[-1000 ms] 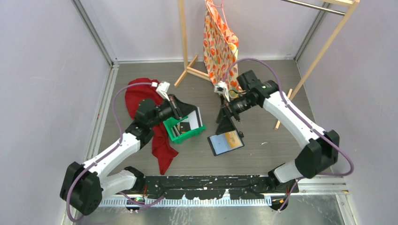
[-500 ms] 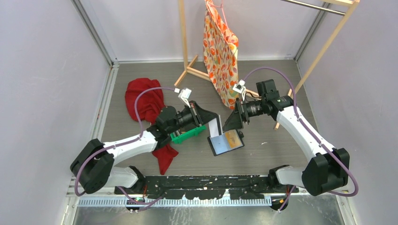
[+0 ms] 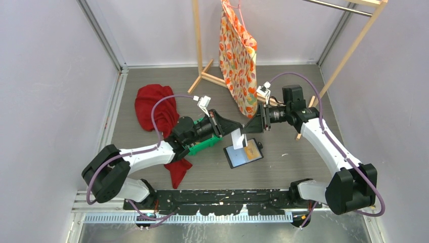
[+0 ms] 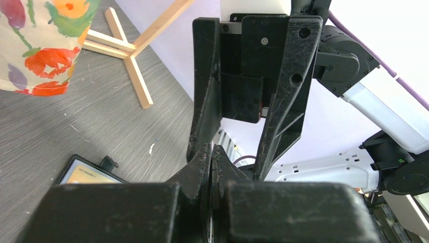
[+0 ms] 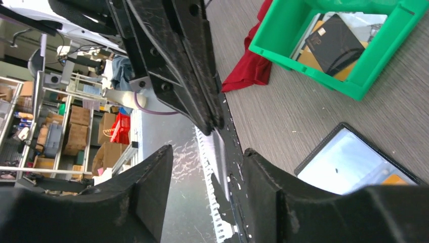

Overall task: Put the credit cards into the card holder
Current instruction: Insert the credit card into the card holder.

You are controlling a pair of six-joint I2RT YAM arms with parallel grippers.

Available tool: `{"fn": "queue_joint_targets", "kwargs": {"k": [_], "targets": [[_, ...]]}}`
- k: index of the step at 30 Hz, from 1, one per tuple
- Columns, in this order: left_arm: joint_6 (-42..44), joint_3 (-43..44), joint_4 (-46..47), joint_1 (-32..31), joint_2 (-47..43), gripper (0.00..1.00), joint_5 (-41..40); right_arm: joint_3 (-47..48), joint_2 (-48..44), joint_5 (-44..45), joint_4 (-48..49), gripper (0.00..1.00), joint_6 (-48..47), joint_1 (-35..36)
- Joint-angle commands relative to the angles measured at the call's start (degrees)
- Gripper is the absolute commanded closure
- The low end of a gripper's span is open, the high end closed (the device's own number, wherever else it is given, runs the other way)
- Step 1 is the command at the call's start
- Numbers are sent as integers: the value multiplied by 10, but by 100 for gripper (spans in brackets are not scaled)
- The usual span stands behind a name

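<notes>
My left gripper (image 3: 232, 128) is shut on a whitish credit card (image 3: 237, 137) and holds it in the air, high above the open card holder (image 3: 244, 154). The holder lies flat, pale lining up, with an orange card (image 3: 249, 149) in it. My right gripper (image 3: 251, 126) faces the left one, open. In the right wrist view the held card (image 5: 220, 154) stands edge-on between my right fingers (image 5: 152, 187), with a gap on each side. More credit cards, one dark (image 5: 336, 43), lie in the green tray (image 5: 308, 68). In the left wrist view my left gripper (image 4: 211, 154) is pressed tight on the card's edge.
A red cloth (image 3: 154, 109) lies left of the green tray (image 3: 203, 146). A wooden rack (image 3: 200, 61) with a flowered bag (image 3: 238, 55) stands at the back. A second wooden frame (image 3: 349, 50) leans at the right wall.
My left gripper carried the whitish card from the tray rightward to above the holder. My right gripper swung to meet it, and its jaws have narrowed around the card.
</notes>
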Motion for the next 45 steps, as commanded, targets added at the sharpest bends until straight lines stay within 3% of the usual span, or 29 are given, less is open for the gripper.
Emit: {"fn": "queue_joint_targets", "kwargs": {"k": [1,8,15,17,20,23,25,28,31,34,38,45], "targets": [[-11,22,65,-4,11,100,8,5,-8,-45,47,47,30,-1],[-12,21,71,-4,15,100,7,-6,-9,-56,56,66,28,-1],[-19,19,76,-4,17,99,6,-12,-5,-61,62,92,17,-1],[-19,14,75,-4,12,89,-5,-14,-4,-67,60,99,7,-2],[-1,3,34,-3,-16,69,-35,-5,-7,-66,-2,99,-60,-5],[43,-9,-61,5,-90,58,-62,34,-11,4,-208,99,-283,-13],[91,-11,-176,9,-150,48,-87,41,-13,72,-275,99,-374,-14],[136,-35,-297,11,-231,26,-130,5,-17,133,-275,99,-410,-14],[107,-96,-310,12,-289,1,-153,-61,-30,162,-193,99,-371,-13],[69,-153,-253,13,-306,1,-129,-86,-18,194,-117,99,-295,-13],[49,-181,-185,5,-273,17,-98,-101,14,224,-24,99,-204,-14],[57,-204,-124,-46,-204,23,-148,-112,63,222,106,99,-55,-14]]}}
